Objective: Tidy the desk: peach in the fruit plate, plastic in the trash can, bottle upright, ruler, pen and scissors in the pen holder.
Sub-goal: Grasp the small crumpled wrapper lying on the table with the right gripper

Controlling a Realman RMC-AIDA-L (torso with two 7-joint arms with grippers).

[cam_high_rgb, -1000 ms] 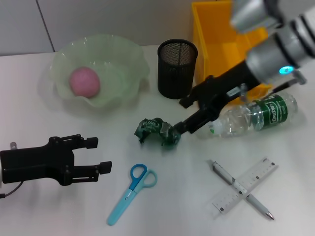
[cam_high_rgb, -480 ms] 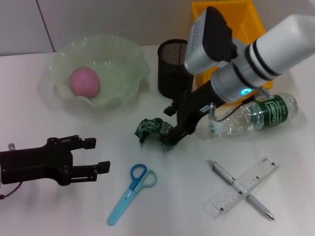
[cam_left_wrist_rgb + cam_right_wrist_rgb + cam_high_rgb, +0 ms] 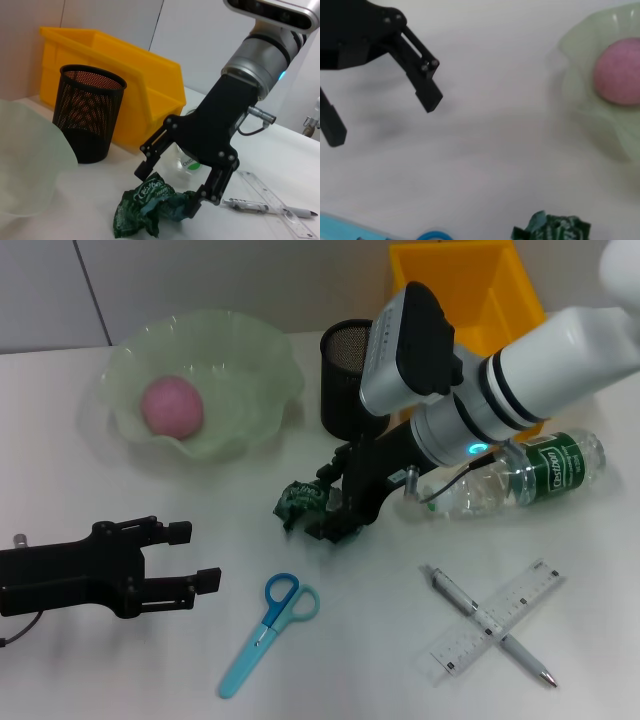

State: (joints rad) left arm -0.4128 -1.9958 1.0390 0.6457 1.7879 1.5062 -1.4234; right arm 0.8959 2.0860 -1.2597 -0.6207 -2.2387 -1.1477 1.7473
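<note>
The bottle [image 3: 520, 475] label possibly reads "Cestbon". The fruit plate [image 3: 240, 360] holds the peach [image 3: 171, 406]. My right gripper [image 3: 330, 502], fingers spread, straddles the crumpled plastic [image 3: 305, 500] at centre.

A white table [image 3: 90, 680] runs from the near edge to the far side, its top plain and smooth. Along its far edge it meets a pale grey wall [image 3: 220, 280]. A thin dark seam [image 3: 92, 290] runs up the wall at the far left, slightly slanted.
</note>
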